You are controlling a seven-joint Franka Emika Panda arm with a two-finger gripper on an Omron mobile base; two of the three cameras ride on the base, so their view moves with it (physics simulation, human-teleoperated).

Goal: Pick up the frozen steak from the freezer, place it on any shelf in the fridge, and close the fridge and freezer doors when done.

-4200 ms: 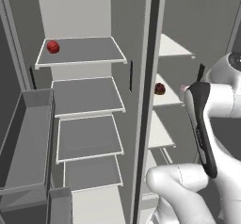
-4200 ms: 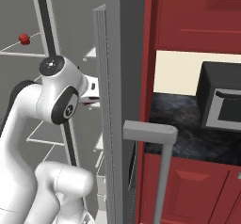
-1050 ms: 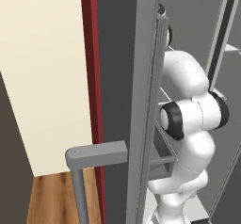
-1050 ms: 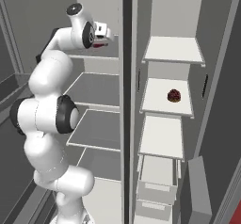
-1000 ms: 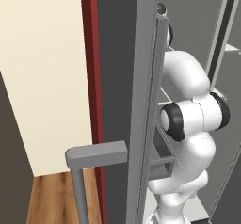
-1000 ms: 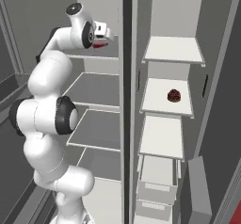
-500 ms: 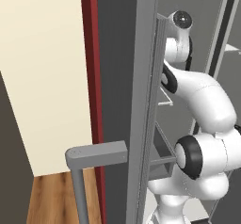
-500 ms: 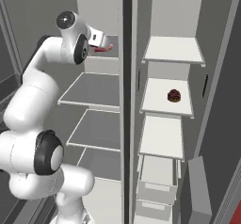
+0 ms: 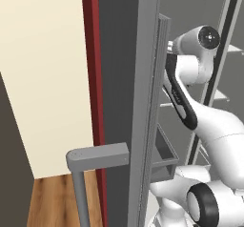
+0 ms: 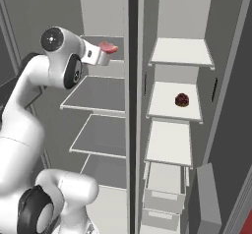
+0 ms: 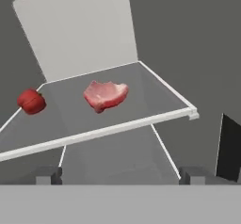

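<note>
The frozen steak [image 11: 105,95], a pale pink-red slab, lies flat on the top shelf [image 11: 150,100] of the fridge [image 10: 74,80], the wider left compartment. My gripper [image 11: 120,175] is open and stands back from the shelf's front edge, with its fingertips [image 11: 48,173] wide apart and nothing between them. From the right base view the steak [image 10: 107,47] shows just past my hand [image 10: 93,55]. The freezer [image 10: 172,105] is the narrower right compartment, and it stands open. The fridge door [image 9: 128,102] is open too, close on my left.
A bright red ball [image 11: 31,100] sits on the same shelf, left of the steak. A dark red lump [image 10: 182,99] rests on a freezer shelf, above the drawers [image 10: 165,184]. The fridge door's handle [image 9: 78,173] juts out. The freezer door [image 10: 231,130] stands open at right.
My arm has folded down, and the hand has sunk a little and drawn back from the top shelf. The steak now lies free on the shelf.
</note>
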